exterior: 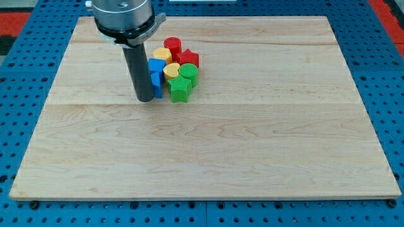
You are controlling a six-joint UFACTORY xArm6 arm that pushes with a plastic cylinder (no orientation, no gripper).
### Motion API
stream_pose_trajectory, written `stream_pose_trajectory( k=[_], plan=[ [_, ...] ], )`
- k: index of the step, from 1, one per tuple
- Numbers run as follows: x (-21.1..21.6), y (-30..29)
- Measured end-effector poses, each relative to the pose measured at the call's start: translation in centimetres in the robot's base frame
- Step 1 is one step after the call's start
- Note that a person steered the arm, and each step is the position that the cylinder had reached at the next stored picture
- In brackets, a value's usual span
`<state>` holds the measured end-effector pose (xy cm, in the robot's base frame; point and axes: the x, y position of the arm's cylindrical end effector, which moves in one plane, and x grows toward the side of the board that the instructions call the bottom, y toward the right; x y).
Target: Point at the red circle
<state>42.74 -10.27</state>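
Pale wooden board [208, 145] on a blue pegboard table [19, 82]. All blocks sit in one tight cluster near the view's top, a little left of centre.

Red circle [172, 46]: at the top of the cluster, upright, farthest from the view's bottom. Just below and to its right, a second red block [188, 58], shape looks star-like, touching or nearly touching the circle.

Yellow block [162, 55] sits to the lower left of the red circle, close against it. A second yellow block [171, 69] lies in the middle of the cluster. Two blue blocks on the cluster's left side: one [156, 65] under the first yellow, another [156, 81] lower, partly hidden by the rod. Two green blocks on the lower right: a rounded one [188, 72] and a star-like one [180, 90] at the cluster's bottom edge.

Rod [140, 69] stands upright on the cluster's left. My tip [145, 99] rests on the board beside the lower blue block, touching it or very nearly so; cannot tell which. Between tip and red circle stand the blue and yellow blocks.

No jaws on this arm: nothing clasped, nothing held, only the bare rod end.
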Motion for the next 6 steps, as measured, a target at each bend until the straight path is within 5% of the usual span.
stream_pose_trajectory(
  k=[2,3,4,6],
  plan=[
    [0.6,-0.8],
    [0.7,-7.6],
    [-3.4,-15.6],
    [-16.2,-8.9]
  ],
)
